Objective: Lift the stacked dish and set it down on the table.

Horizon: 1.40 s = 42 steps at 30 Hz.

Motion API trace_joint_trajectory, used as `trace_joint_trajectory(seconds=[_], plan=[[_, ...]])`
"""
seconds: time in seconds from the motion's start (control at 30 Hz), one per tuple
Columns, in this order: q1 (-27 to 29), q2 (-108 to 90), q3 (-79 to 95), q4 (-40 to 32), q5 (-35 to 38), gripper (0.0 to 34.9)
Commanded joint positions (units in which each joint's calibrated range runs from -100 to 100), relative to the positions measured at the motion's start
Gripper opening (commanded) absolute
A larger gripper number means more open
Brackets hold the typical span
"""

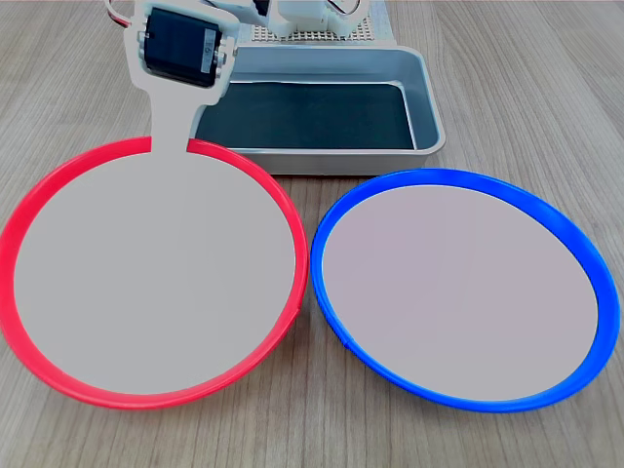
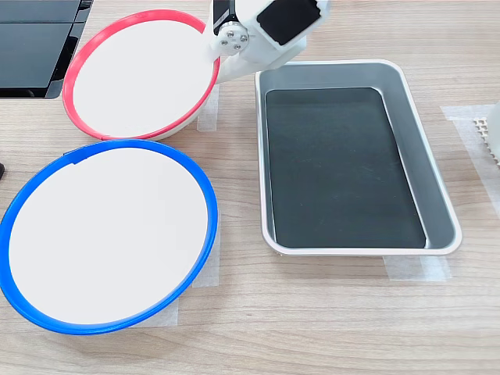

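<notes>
Plates: two, side by side; the blue one on the table (image 2: pixel 336 320), the red one with the robot arm's claw at its far rim, grip state unclear.
Red plate (image 1: pixel 146 273): one, near the tray.
Blue plate (image 1: pixel 458 292): one, near the tray.
Tray (image 2: pixel 437 195): one.
Robot arm (image 2: pixel 266 31): one, next to the tray.

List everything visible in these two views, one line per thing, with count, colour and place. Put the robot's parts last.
red-rimmed plate: one, bright red rim, pale centre; beside the blue one, at the first exterior view's left.
blue-rimmed plate: one, blue rim, pale centre; on the table, at the first exterior view's right.
tray: one, grey metal with dark bottom; nothing in it, at the second exterior view's right.
tape strips: several, pale; on the table by the tray and the plates.
table: one, light wood-grain; under everything.
dark object: one, black; the second exterior view's top left corner, cut off.
claw: one, white with a black motor; at the red plate's far rim, grip state unclear.
</notes>
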State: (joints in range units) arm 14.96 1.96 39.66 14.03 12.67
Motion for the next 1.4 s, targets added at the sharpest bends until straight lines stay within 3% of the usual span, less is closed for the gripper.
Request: trace_joint_trajectory(seconds=[0.0,0.07,0.27,0.47,0.6,0.63,0.67,0.7,0.77,0.9,0.97,1.03,1.17,1.37], plan=[[0.24,-1.92,0.72,0.46,0.98,9.1],[0.34,-2.77,1.26,0.87,1.22,12.3],[-0.04,-9.34,3.90,7.23,1.90,12.2],[-3.99,-20.77,4.36,22.17,1.56,8.3],[-7.66,-28.70,3.81,30.09,0.10,8.7],[-8.79,-30.83,3.81,31.33,-0.29,7.1],[-10.39,-33.73,4.27,31.66,-0.54,1.0],[-11.52,-35.86,5.00,31.00,-1.12,0.2],[-14.72,-45.76,15.37,18.20,-6.94,0.1],[-17.92,-56.93,32.22,5.41,-8.79,0.0],[-18.20,-64.43,40.50,3.84,-9.18,0.0],[-17.83,-74.07,48.33,4.58,-9.67,0.0],[-16.04,-90.19,57.80,13.17,-10.21,0.0],[-14.63,-98.63,60.34,25.05,-10.74,0.0]])
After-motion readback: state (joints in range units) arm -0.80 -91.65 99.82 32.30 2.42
